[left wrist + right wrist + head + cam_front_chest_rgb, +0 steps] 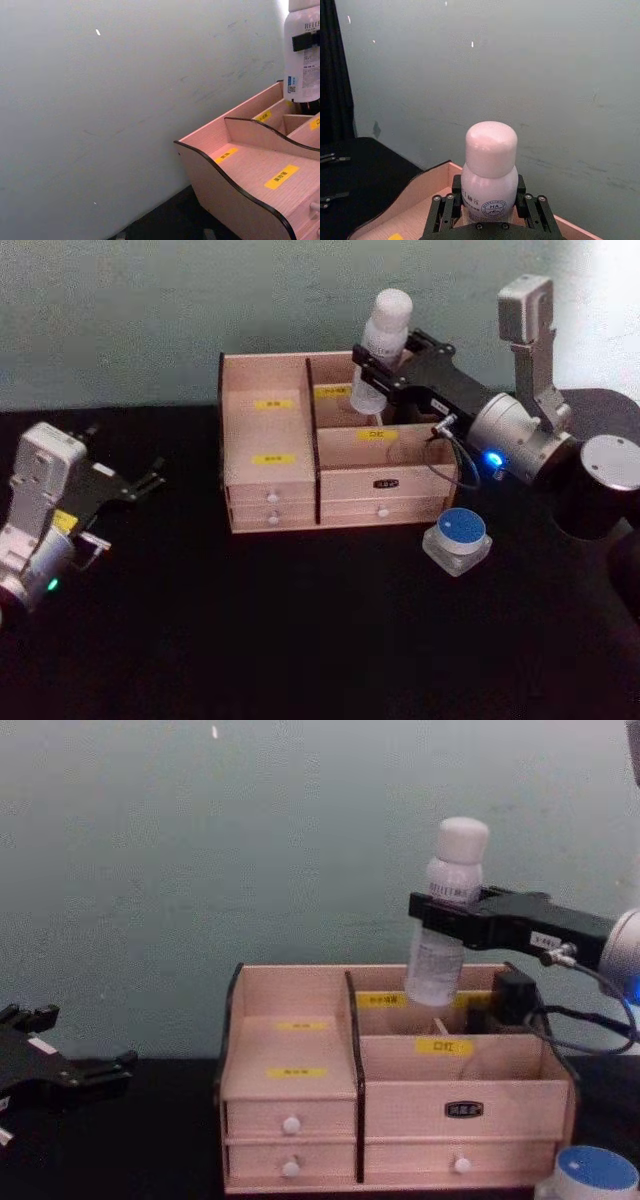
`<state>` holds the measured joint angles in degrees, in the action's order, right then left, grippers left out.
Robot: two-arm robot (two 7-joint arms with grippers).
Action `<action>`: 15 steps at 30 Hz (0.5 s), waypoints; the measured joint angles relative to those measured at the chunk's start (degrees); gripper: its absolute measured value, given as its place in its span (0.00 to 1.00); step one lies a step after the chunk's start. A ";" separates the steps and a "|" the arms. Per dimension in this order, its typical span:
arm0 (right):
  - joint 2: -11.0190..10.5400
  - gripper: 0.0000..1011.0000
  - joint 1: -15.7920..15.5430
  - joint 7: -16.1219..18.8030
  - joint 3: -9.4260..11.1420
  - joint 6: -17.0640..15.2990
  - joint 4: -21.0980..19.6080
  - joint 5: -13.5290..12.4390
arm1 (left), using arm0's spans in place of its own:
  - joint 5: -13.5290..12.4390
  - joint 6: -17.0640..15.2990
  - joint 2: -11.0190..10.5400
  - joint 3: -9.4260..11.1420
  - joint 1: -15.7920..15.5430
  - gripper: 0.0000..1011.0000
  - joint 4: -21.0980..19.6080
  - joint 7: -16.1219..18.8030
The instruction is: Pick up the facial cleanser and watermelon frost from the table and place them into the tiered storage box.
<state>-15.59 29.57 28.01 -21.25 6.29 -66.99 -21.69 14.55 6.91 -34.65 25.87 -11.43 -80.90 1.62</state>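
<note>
Above the far-right compartment of the tiered storage box [270, 495], head view, my right end effector [375, 372] is clenching the facial cleanser [386, 328]. The watermelon frost [458, 538] is sitting near-right on the tabletop [300, 640], and my left end effector [155, 472] is idling far left. Chest view: the bottle's long axis is leaning slightly, base pointing down into that compartment.

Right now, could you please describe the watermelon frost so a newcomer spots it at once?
Find the tiered storage box on the black table. Off its front right corner stands the watermelon frost: a squat clear jar with a blue lid, unlike the tall white facial cleanser.
</note>
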 joint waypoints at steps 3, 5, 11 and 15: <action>0.23 0.59 0.46 0.27 -0.17 0.04 0.62 0.08 | 0.00 0.00 0.00 0.00 0.00 0.99 0.00 0.00; 0.44 0.59 0.80 0.42 -0.34 0.04 1.02 0.16 | 0.00 0.00 0.00 0.00 0.00 0.99 0.00 0.00; 0.97 0.59 1.58 0.52 -0.76 0.04 2.12 0.59 | 0.00 0.00 0.00 0.00 0.00 0.99 0.00 0.00; 1.41 0.59 2.34 0.69 -1.02 0.16 3.39 0.84 | 0.00 0.00 0.00 0.00 0.00 0.99 0.00 0.00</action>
<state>-14.18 31.91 28.70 -22.26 6.45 -63.60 -20.85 14.55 6.91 -34.64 25.86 -11.43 -80.90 1.62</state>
